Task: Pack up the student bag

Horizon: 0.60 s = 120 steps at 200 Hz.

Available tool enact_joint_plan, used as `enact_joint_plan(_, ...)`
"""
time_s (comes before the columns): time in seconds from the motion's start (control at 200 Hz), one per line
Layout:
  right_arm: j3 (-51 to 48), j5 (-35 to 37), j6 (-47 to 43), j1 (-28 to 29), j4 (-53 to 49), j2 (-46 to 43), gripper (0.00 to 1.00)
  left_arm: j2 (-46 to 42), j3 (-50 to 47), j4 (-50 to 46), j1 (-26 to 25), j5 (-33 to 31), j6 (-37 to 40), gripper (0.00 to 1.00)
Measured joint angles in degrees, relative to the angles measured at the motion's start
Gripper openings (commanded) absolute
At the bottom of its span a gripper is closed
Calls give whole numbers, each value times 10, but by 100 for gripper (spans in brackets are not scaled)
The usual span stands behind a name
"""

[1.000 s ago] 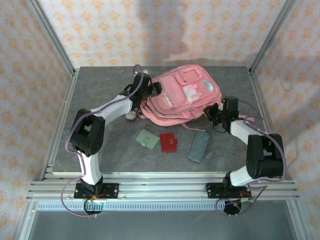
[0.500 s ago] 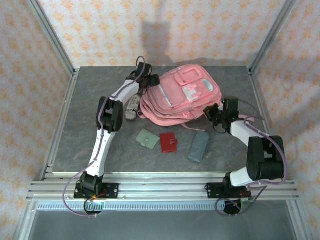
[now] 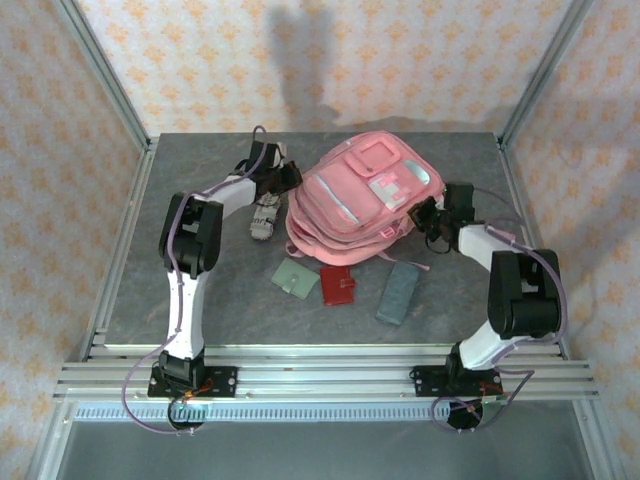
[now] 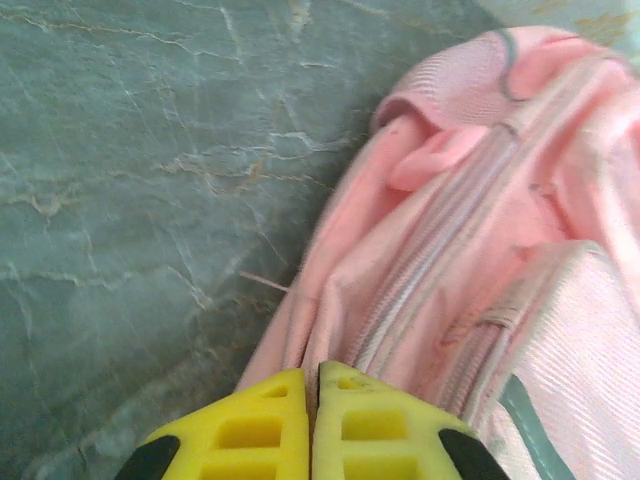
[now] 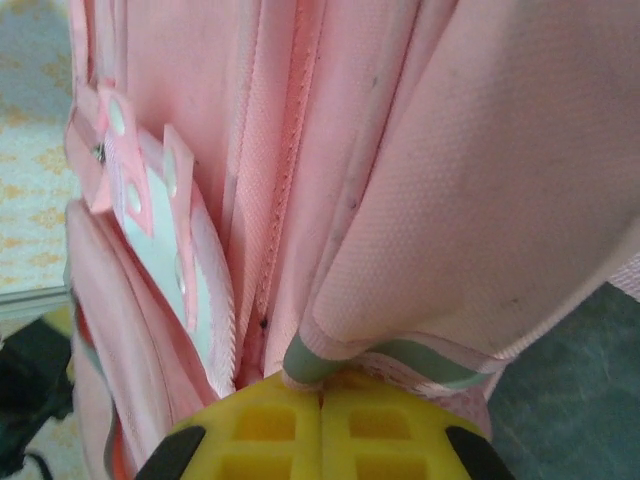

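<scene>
Two arms are seen reaching to opposite sides of a pink backpack [image 3: 360, 200], which is lying toward the far middle of the grey marbled surface [image 3: 200, 300] with its front pockets and pale patches turned upward. The left jaws are set against the backpack's left edge. In the left wrist view their yellow fingertips [image 4: 255, 430] are pressed together with only a hairline between them. A fold of pink fabric beside a zip line is met right at their tips, though whether any cloth is pinched cannot be told. The right jaws are placed at the backpack's right side. In the right wrist view their yellow fingertips [image 5: 265, 425] are likewise closed, and a hem with grey-green trim is clamped at the tips, with the pink cloth rising away from them. Three flat things are laid in a row on the near side of the backpack: a pale green wallet [image 3: 295, 277], a red wallet [image 3: 338, 285] just beside it, and a grey-blue pencil case [image 3: 398, 292] a little apart to the right. A pale patterned pouch [image 3: 263, 214] is lying just beside the left forearm, between it and the backpack's left edge.
</scene>
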Motion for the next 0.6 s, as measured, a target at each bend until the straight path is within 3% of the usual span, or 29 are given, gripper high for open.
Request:
enact_joint_plan(0.185,78,10,1,0,0,68,0,-116,-161,58,-11,1,-30,0)
enact_joint_plan(0.36,178,29,0,20,-2,151,0,-217,-308,117,-63,-15,-79,0)
enact_joint_plan(0.526,285,41,0,53,-6,231,9,-262,-377,155,-116,-39,-124,0)
enact_joint_plan(0.601,333,44,-2,66,-11,264,18,-266,-380,169,-138,-54,-139,0)
